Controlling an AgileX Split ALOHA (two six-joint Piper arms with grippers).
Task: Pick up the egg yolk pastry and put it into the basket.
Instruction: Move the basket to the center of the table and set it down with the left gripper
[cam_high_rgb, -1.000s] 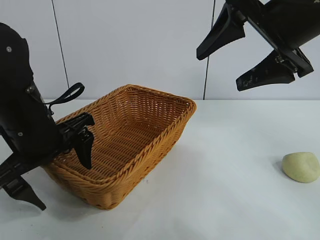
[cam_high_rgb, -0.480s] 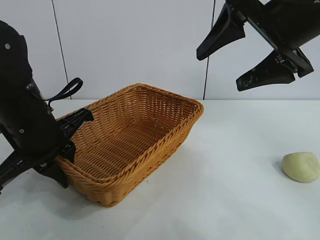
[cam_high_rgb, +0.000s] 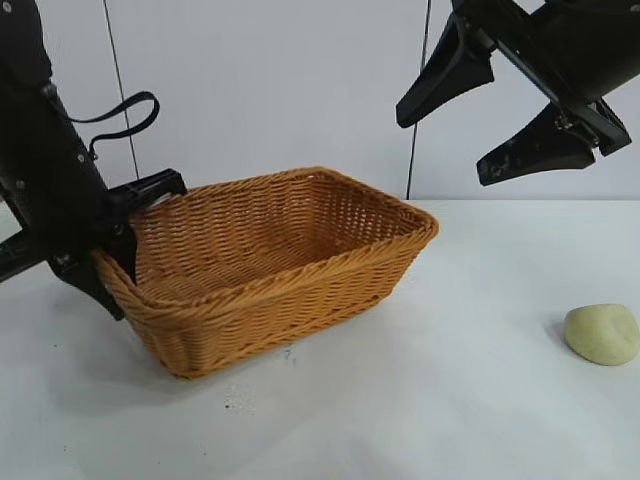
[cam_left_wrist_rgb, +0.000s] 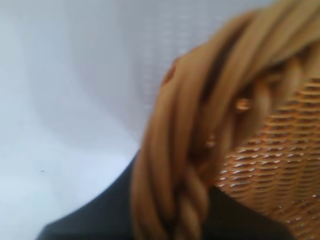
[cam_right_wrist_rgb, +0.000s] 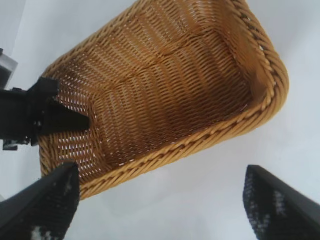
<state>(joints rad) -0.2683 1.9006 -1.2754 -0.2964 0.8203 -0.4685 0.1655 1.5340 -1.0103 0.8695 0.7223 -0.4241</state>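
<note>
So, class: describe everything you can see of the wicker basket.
The basket is rectangular, orange-brown woven wicker with sloping sides, a braided rim and nothing inside. The end by the left arm is tipped up off the white table; the far end rests on it. The left gripper has its jaws clamped on that raised rim.

White table (cam_high_rgb: 450, 420), wicker basket (cam_high_rgb: 300, 290) at its left, egg yolk pastry (cam_high_rgb: 602, 333) at far right.

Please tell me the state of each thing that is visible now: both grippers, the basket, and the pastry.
left gripper: shut on the basket's rim.
basket: empty, tilted, gripped end lifted.
right gripper: open, holding nothing, above the table.
egg yolk pastry: lying on the table, untouched.
</note>
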